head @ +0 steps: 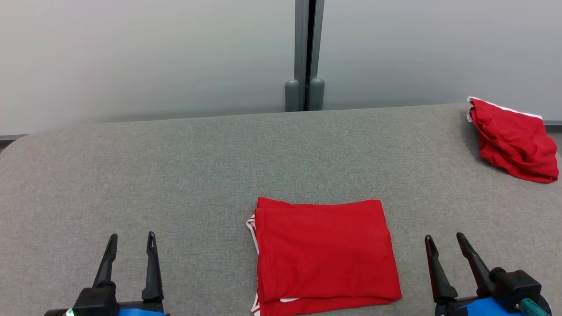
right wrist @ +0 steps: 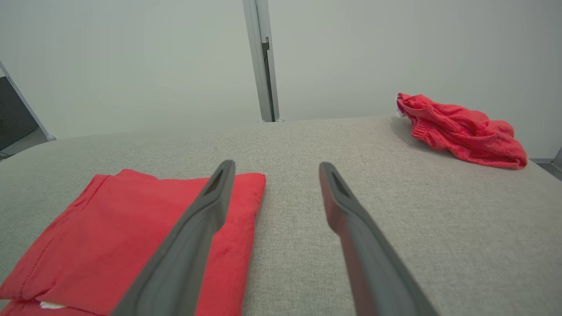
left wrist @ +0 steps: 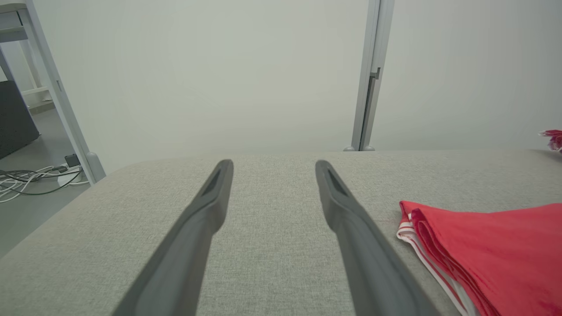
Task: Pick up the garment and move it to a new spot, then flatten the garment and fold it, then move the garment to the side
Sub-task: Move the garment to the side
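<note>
Lying folded at the near edge of the grey surface (head: 175,166), the folded red garment (head: 325,254) sits between 2 grippers.
The left gripper (head: 132,237) and right gripper (head: 444,238) hold their jaws apart, empty, each beside the cloth without touching it; a crumpled red garment (head: 513,140) rests at the far right corner.

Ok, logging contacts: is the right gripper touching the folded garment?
Apart: the head view shows bare grey surface between the right gripper and the folded garment.
</note>
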Motion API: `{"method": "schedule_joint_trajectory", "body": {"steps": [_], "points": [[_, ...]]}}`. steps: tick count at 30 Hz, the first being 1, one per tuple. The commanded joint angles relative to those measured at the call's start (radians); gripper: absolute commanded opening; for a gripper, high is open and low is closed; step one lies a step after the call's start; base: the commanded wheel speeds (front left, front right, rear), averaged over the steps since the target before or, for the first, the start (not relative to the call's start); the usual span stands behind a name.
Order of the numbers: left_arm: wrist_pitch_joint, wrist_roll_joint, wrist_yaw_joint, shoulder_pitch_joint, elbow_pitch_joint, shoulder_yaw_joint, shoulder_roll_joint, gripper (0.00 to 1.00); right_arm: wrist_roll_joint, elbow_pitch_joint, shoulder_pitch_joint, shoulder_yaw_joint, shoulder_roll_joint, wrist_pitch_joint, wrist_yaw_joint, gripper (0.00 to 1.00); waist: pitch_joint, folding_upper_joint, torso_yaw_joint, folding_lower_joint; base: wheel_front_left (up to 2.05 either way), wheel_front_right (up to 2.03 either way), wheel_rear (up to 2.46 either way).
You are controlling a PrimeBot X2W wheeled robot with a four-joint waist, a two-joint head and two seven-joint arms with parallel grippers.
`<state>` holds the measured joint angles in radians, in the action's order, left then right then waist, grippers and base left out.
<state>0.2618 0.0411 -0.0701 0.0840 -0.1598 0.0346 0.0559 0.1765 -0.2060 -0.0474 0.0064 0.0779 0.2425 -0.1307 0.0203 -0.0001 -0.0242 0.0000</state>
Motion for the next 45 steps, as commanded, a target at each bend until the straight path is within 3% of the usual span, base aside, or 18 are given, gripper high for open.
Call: {"method": "schedule_joint_trajectory", "body": {"steps": [1, 12, 21, 35, 45], "points": [[0.004, -0.004, 0.003, -0.003, 0.001, 0.003, 0.001, 1.00, -0.006, -0.003, 0.010, 0.004, 0.007, -0.005, 0.000, 1.00, 0.003, 0.0001, 0.002, 0.0000, 0.00, 0.00, 0.00], [0.004, -0.002, 0.007, -0.041, 0.003, -0.010, -0.002, 1.00, -0.028, -0.037, 0.174, 0.070, 0.028, -0.075, 0.000, 1.00, 0.043, 0.0001, 0.020, 0.0000, 0.00, 0.00, 0.00], [0.004, 0.004, 0.013, -0.078, 0.003, -0.031, -0.003, 1.00, -0.038, -0.188, 0.266, 0.079, 0.022, -0.129, 0.000, 1.00, 0.094, 0.0001, 0.056, 0.0000, 0.00, 0.00, 0.00], [0.004, 0.012, 0.023, -0.095, 0.002, -0.040, -0.005, 1.00, -0.020, -0.432, 0.298, 0.083, 0.005, -0.080, 0.000, 1.00, 0.134, 0.0001, 0.078, 0.0000, 0.00, 0.00, 0.00], [0.004, 0.017, 0.022, -0.116, -0.008, -0.049, -0.006, 1.00, 0.025, -0.570, 0.349, 0.151, -0.018, -0.042, -0.001, 1.00, 0.152, 0.0001, 0.082, 0.0000, 0.00, 0.00, 0.00]]}}
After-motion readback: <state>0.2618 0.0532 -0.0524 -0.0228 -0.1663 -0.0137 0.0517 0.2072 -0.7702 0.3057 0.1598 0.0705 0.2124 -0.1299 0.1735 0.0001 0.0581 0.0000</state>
